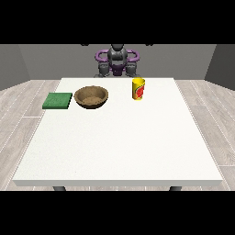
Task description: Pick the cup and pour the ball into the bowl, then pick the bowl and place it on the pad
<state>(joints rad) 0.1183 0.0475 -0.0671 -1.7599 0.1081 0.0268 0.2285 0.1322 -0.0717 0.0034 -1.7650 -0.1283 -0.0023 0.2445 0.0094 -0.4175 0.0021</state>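
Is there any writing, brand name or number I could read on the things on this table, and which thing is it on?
No text can be read anywhere.
Yellow cup: it bears a red patch on its side, but it is too small to tell whether it holds letters.
Brown wooden bowl: no marking shows.
Green square pad: plain, no marking shows.
White table: no marking shows.

cup [138, 88]: yellow, with a red patch on its side
bowl [92, 97]: brown, wood-like, paler speckled brown inside
pad [58, 101]: plain dark green
tabletop [114, 147]: white, faintly speckled
robot [117, 60]: grey and black body, purple rings at the shoulders
floor [23, 110]: pale grey-brown planks
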